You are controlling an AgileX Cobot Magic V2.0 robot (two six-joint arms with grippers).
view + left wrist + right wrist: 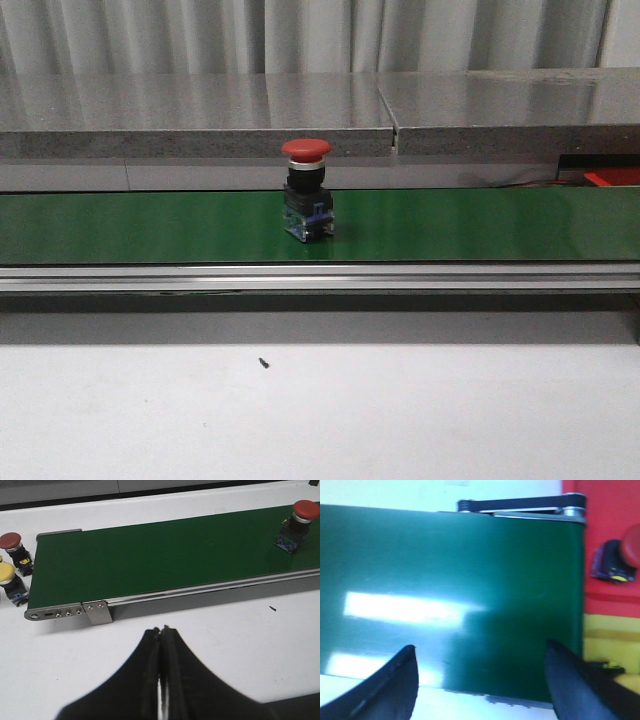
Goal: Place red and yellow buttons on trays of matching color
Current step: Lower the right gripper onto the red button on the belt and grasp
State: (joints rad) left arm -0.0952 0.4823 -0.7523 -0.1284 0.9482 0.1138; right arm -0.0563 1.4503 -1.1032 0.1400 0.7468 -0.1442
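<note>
A red button [306, 200] stands upright on the green conveyor belt [150, 225], near its middle; the left wrist view shows this red button [298, 524] far along the belt. Off the belt's end stand another red button [14, 550] and a yellow button [10, 582]. My left gripper [161, 630] is shut and empty over the white table, in front of the belt. My right gripper [480, 652] is open over the belt's other end, holding nothing. Beside that end lie the red tray [610, 510], bearing a red button [615, 560], and the yellow tray [610, 635].
A grey raised ledge [200, 115] runs behind the belt. The belt's metal rail [320, 278] borders the white table [320, 420], where a small black speck [263, 363] lies. A corner of the red tray [612, 177] shows at the far right.
</note>
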